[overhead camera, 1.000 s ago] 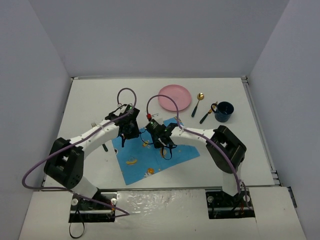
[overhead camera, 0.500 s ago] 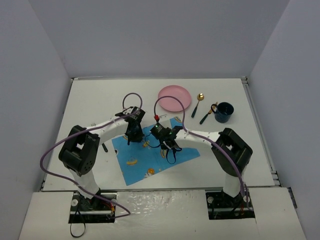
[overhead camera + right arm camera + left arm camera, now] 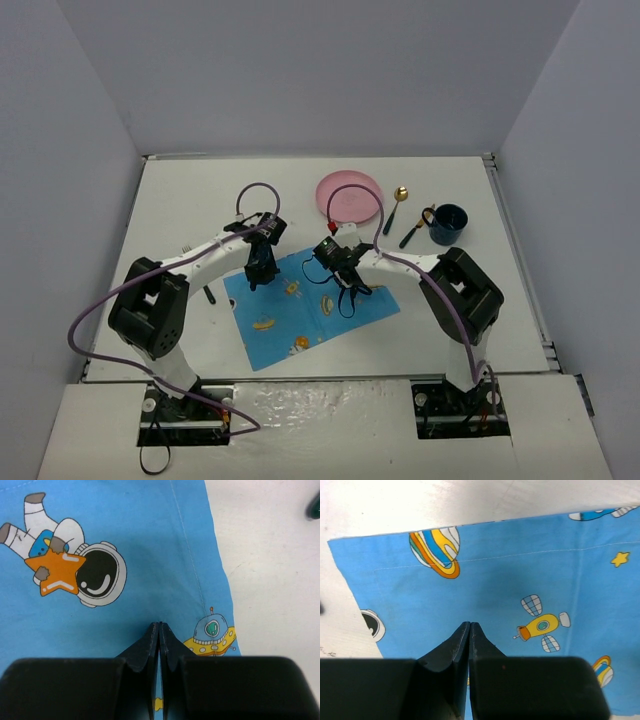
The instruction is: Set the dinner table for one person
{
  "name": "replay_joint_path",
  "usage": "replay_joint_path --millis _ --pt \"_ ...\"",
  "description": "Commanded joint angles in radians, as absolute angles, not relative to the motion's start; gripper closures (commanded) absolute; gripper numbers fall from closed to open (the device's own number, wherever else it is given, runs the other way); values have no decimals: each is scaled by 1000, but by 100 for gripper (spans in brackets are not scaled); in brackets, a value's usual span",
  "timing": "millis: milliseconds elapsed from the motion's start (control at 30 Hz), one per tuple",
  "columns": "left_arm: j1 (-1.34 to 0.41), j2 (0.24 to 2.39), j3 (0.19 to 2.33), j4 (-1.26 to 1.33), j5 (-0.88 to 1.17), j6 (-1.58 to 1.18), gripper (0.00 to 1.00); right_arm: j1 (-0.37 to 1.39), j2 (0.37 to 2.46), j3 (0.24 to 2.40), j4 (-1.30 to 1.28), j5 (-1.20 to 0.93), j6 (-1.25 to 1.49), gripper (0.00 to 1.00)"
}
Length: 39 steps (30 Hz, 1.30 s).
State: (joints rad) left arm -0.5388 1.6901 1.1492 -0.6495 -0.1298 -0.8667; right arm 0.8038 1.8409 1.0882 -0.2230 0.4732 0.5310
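The white dinner table (image 3: 180,200) carries a blue space-print cloth mat (image 3: 300,320) lying flat near its front. My left gripper (image 3: 256,277) is shut, its tips down on the mat's left part, close to the far edge (image 3: 470,623). My right gripper (image 3: 346,296) is also shut, tips down on the mat's right part beside a small UFO print (image 3: 159,623). Nothing shows between either pair of fingers. A pink plate (image 3: 350,195), a gold spoon (image 3: 397,205), a second dark-handled utensil (image 3: 413,232) and a dark blue cup (image 3: 449,222) sit behind the mat.
A fork (image 3: 190,250) with a dark handle lies left of the mat, partly under my left arm. White walls close in the table on three sides, with metal rails along its edges. A dark object (image 3: 315,507) shows at the right wrist view's top right corner.
My right gripper has slid to the right across the mat. The left arm's elbow has swung and its gripper has shifted slightly. Both grippers stayed shut.
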Motion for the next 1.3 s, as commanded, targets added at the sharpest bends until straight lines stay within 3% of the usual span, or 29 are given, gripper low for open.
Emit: replay_joint_path --millis 0,267,633,1267 --pt "-526 1710 1199 -685 -142 -862 100 786 1881 1125 -193 501 515 100" --pt "-526 1816 1175 -549 -20 -874 100 756 1960 1206 -173 432 478 100" --pt "-526 1783 1200 -617 -42 -857 100 710 2054 1339 -170 411 439 100" --pt "-420 1189 1112 -828 -156 -816 98 680 2187 1529 -170 363 428 100"
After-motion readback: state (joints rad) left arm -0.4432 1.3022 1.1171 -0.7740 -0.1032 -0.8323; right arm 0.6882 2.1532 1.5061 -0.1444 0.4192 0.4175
